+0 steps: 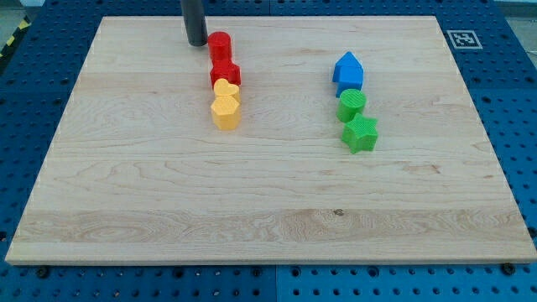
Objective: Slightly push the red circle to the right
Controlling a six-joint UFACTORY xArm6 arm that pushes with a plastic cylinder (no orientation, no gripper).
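Note:
The red circle [220, 45] stands near the view's top, left of centre, on the wooden board [268, 193]. My tip [198, 42] is just to the left of the red circle, very close to it or touching it. Right below the red circle sits a red star-like block [225, 73]. Below that come a yellow heart-like block [226, 89] and a yellow block [225, 111], all in one column.
On the view's right stand a blue house-shaped block [348, 70], a green circle [352, 105] below it and a green star [360, 133] below that. The board lies on a blue pegboard table [512, 101].

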